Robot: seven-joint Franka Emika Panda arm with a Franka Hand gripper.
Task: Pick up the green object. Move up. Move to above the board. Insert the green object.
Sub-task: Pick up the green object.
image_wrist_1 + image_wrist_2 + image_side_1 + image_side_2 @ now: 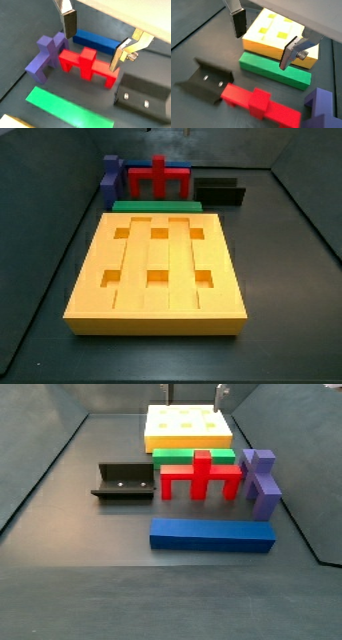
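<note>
Hovering spread and empty above the pieces, the tool is being risked against the red cross-shaped piece crowding the green object beside the board.

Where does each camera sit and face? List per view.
Wrist view: on the arm, looking down past the open gripper at the red piece.
Wrist view: likewise, at the green object and board.
Side view: at the board's end, facing the pieces; robot unclear.
Side view: opposite, behind the blue block; gripper at top.
All show the green object.
</note>
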